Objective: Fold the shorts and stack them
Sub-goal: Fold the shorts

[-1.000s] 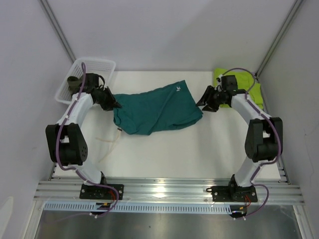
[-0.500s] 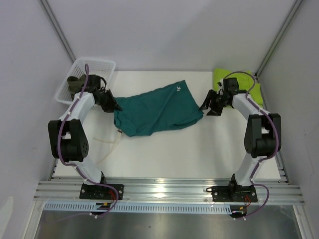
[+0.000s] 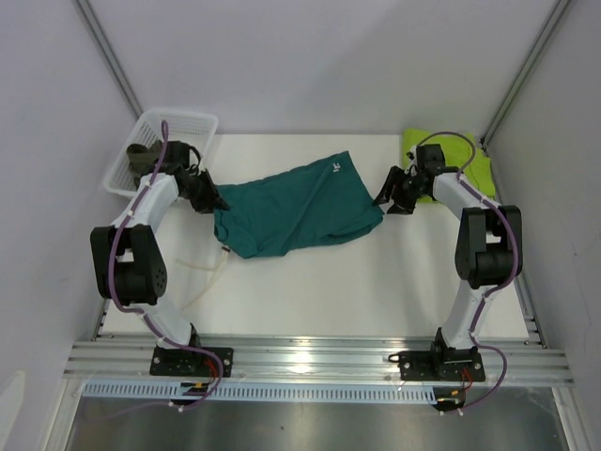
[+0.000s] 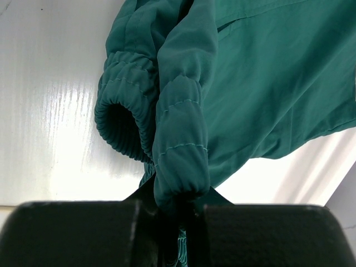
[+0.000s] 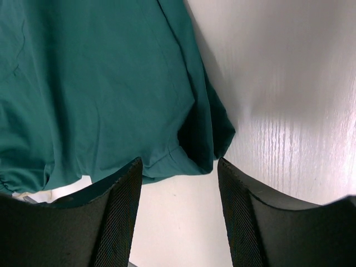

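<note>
No legible text, number or brand name in any view. Only marking: small white logo (image 3: 335, 168) on the teal shorts (image 3: 291, 209), near their far edge, too small to read

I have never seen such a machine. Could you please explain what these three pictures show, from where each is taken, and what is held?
These are two robot arms bolted at the near edge of a white table. The wide picture looks down from above; the two close ones come from a camera on each wrist. In the middle lie teal shorts, with lime-green shorts at the far right and dark olive shorts in a white basket far left. The left pincer is shut on the teal waistband. The right pincer is open at the other end, holding nothing.
</note>
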You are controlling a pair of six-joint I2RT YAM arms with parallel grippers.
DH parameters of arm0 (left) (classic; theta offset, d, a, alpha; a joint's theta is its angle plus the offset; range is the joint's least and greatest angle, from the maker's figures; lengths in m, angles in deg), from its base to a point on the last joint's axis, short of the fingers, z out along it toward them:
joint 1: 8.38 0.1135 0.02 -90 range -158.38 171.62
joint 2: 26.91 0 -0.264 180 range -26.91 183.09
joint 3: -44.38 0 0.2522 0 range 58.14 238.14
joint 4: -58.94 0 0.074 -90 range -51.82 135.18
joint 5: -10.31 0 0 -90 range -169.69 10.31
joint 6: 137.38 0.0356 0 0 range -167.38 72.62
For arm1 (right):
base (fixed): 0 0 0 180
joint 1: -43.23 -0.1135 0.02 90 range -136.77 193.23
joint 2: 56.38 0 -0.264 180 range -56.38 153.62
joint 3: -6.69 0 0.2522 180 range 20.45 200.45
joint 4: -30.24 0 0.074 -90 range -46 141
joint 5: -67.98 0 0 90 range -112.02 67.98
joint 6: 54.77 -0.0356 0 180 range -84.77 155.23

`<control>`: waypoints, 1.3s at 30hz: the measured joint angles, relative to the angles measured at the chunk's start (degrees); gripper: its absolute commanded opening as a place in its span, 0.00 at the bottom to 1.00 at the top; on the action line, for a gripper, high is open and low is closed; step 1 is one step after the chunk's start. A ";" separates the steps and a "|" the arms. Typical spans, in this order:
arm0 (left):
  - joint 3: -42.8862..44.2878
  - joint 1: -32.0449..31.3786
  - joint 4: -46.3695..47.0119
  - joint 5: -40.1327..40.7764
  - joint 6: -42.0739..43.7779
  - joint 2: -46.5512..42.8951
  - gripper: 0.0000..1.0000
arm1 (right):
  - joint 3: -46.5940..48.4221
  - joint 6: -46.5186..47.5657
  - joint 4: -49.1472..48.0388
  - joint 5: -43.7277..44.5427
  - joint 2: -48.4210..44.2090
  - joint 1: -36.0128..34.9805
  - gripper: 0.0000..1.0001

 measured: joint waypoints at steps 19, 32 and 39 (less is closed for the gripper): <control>1.09 -0.02 -1.09 -0.02 1.05 0.72 0.00 | 2.51 1.36 -3.89 0.57 4.52 -3.96 0.26; 1.73 0.33 -1.36 -0.20 0.83 1.27 0.00 | -3.58 0.76 -3.87 1.40 1.99 -1.92 0.00; 2.14 1.66 -1.55 -0.79 0.57 2.03 0.00 | -8.57 -0.68 -3.63 0.52 0.28 3.74 0.00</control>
